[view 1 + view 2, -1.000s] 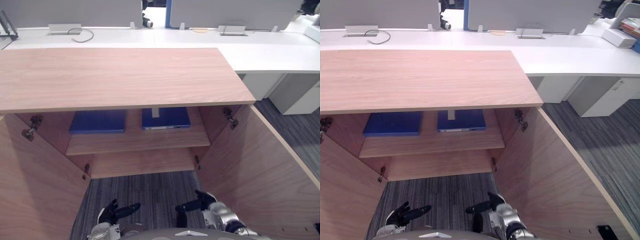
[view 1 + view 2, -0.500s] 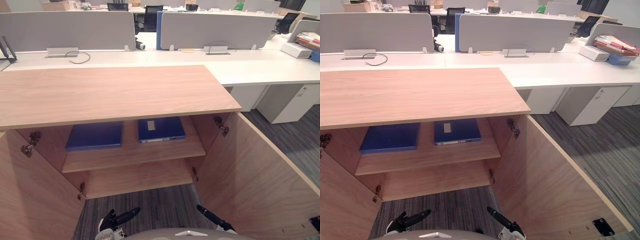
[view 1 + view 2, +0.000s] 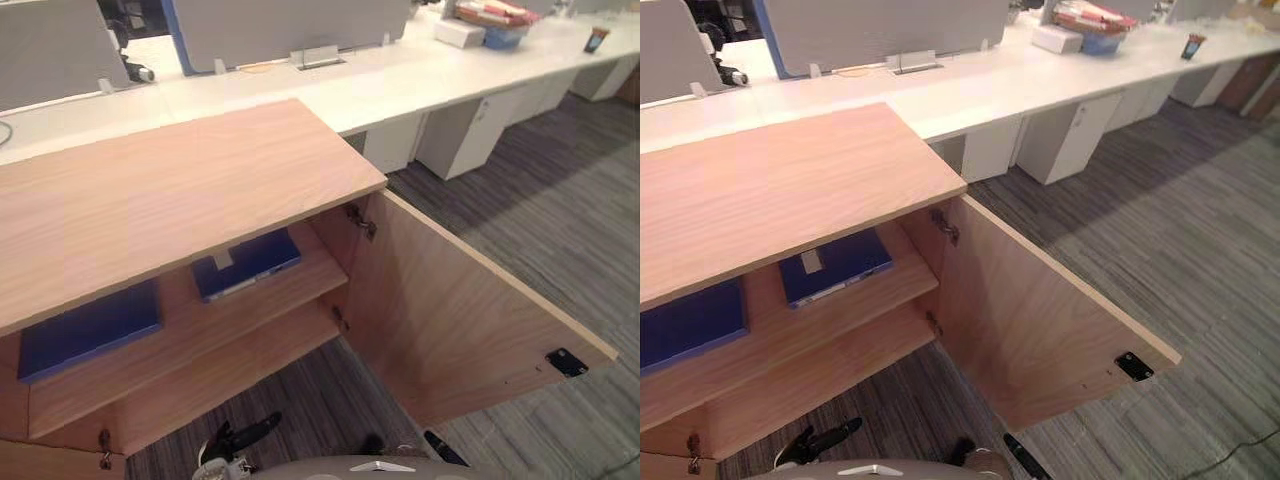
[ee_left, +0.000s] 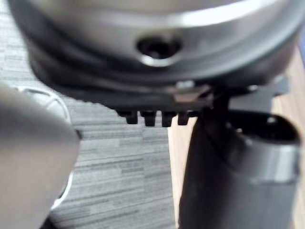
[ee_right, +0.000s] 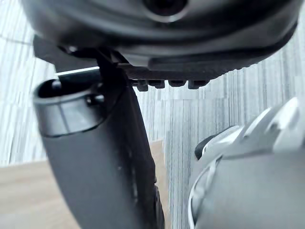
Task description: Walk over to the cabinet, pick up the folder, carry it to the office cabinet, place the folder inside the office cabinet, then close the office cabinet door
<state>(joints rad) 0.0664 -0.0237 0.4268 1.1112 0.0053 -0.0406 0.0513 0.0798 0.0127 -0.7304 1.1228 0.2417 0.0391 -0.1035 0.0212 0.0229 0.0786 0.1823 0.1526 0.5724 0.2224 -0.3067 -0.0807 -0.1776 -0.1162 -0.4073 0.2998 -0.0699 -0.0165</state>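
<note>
The folder (image 3: 247, 263) looks light, stiff and flat, with a smooth cover that may slip; I would take it by the edge facing out, thumb on top, fingers beneath; it is blue, with a pale label near one edge; it lies flat on the upper shelf (image 3: 200, 335) inside the cabinet (image 3: 170, 190), apart from a second folder (image 3: 90, 330) of the same blue; the door (image 3: 450, 320) stands open; the left hand (image 3: 237, 438) hangs low, fingers straight, empty; the right hand (image 3: 1023, 458) likewise, by what shows.
</note>
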